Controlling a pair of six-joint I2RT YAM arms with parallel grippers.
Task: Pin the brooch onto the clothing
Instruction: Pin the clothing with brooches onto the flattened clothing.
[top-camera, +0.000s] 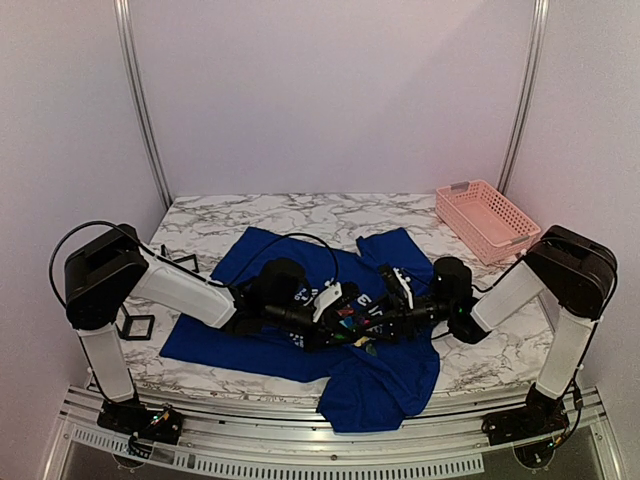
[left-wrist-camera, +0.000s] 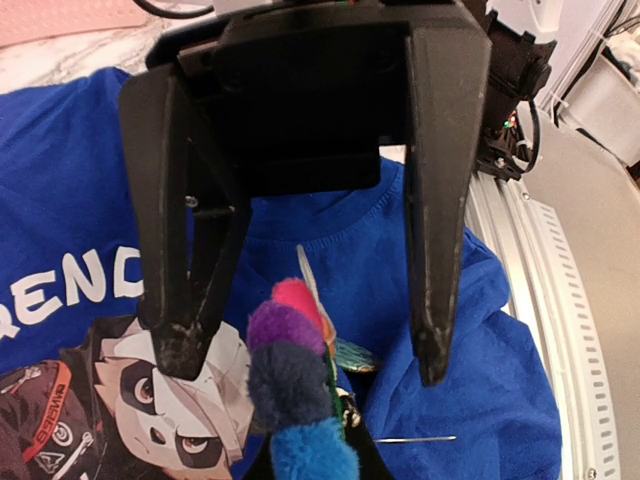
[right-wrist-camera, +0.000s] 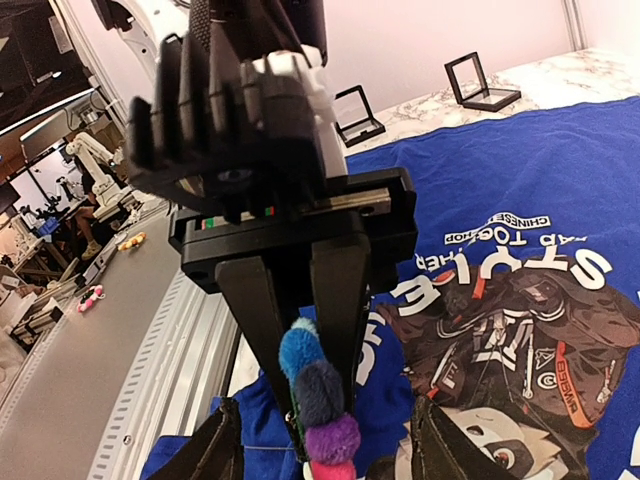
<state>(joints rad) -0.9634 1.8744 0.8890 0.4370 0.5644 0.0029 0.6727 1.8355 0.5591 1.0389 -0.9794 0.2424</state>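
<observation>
The brooch (right-wrist-camera: 320, 400), a stack of fuzzy blue, dark, purple and pink petals seen edge-on, is pinched between the 2 fingers of the left gripper (right-wrist-camera: 315, 365), which are closed tight on its upper part so that the coloured petals stick out below the fingertips. It hangs over the chest of the shirt (top-camera: 270, 260), just beside the cartoon picture (left-wrist-camera: 150, 400) and below the collar seam; whether it touches the cloth cannot be told. In the left wrist view a thin bright line, like a pin, shows against the blue fabric just to the right of the brooch. The right gripper (left-wrist-camera: 310, 340) faces the left one head-on, its jaws spread wide with 1 finger on each side of the brooch and a clear gap on both sides, so it has hold of nothing. In the top view the 2 arms meet over the middle of the shirt, the left reaching in from the left and the right from the right. The shirt lies spread and rumpled on the marble counter (top-camera: 300, 210), printed side up, with its lower part drooping over the near edge. A pink basket (top-camera: 487, 220) sits at the far right corner of the counter, well apart from the shirt, and a small black open frame (top-camera: 135, 326) stands near the left arm.
</observation>
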